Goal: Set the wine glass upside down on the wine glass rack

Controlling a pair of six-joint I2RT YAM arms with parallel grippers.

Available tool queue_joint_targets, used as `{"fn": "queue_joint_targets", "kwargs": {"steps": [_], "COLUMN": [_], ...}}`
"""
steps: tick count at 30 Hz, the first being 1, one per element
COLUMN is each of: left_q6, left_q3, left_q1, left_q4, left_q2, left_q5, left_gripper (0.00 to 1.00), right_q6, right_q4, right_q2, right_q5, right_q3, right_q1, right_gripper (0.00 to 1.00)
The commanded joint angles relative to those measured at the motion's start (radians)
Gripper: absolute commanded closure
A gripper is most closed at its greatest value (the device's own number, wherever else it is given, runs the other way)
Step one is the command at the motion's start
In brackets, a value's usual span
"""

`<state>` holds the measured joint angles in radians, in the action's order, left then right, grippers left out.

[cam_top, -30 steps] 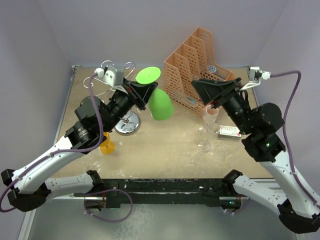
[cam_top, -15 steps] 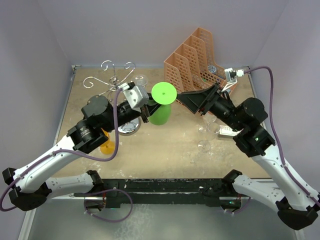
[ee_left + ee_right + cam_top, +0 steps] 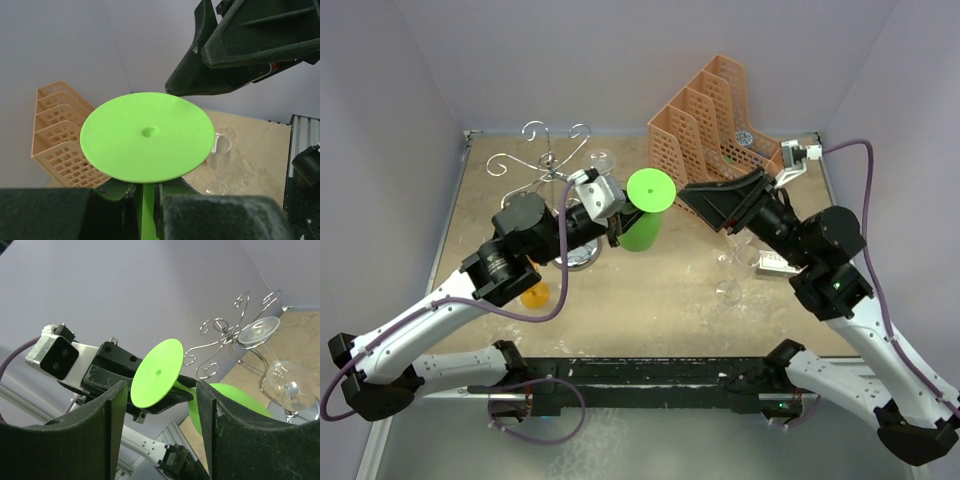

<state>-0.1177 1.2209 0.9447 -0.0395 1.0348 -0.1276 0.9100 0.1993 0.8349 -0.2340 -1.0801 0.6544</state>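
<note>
The opaque green wine glass (image 3: 642, 228) is upside down, its flat round foot on top and its bowl below. Its stem is clamped in the left gripper (image 3: 146, 200). The silver wire wine glass rack (image 3: 542, 160) stands upright beyond and left of that gripper, curled hooks spreading above 1 twisted stem.

One green wine glass (image 3: 650, 190), one wine glass rack (image 3: 582, 261), one orange organiser (image 3: 710, 110), three clear glasses (image 3: 745, 256)
</note>
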Motion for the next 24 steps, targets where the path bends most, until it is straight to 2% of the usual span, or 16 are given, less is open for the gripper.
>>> {"fn": "queue_joint_targets", "kwargs": {"steps": [1, 4, 8, 11, 14, 17, 20, 24], "left_q6": [-0.027, -0.034, -0.033, -0.031, -0.032, -0.012, 0.041, 0.148], "left_q3": [0.025, 0.023, 0.018, 0.013, -0.003, -0.010, -0.013, -0.035], "left_q1": [0.000, 0.000, -0.001, 0.000, 0.000, 0.000, 0.000, 0.000], "left_q4": [0.026, 0.018, 0.021, 0.019, 0.017, 0.016, 0.016, 0.014], "left_q2": [0.013, 0.003, -0.009, -0.017, -0.029, -0.045, -0.060, -0.088], "left_q5": [-0.071, -0.099, -0.120, -0.123, -0.128, -0.105, -0.088, -0.075], "left_gripper": [1.00, 1.00, 1.00, 1.00, 1.00, 0.94, 0.76, 0.59], "right_q6": [0.020, 0.035, 0.041, 0.062, 0.132, 0.194, 0.200, 0.215], "right_q4": [-0.003, 0.002, 0.000, 0.005, 0.053, 0.089, 0.056, 0.032], "right_q2": [0.059, 0.093, 0.111, 0.105, 0.089, 0.078, 0.076, 0.049], "right_q5": [-0.080, -0.133, -0.178, -0.182, -0.189, -0.196, -0.180, -0.155], "right_q3": [-0.059, -0.065, -0.062, -0.051, -0.031, -0.031, -0.053, -0.044], "right_q1": [0.000, 0.001, 0.000, 0.000, 0.001, 0.000, 0.000, 0.000], "right_gripper": [0.42, 0.46, 0.57, 0.74, 1.00, 1.00, 1.00, 1.00]}}
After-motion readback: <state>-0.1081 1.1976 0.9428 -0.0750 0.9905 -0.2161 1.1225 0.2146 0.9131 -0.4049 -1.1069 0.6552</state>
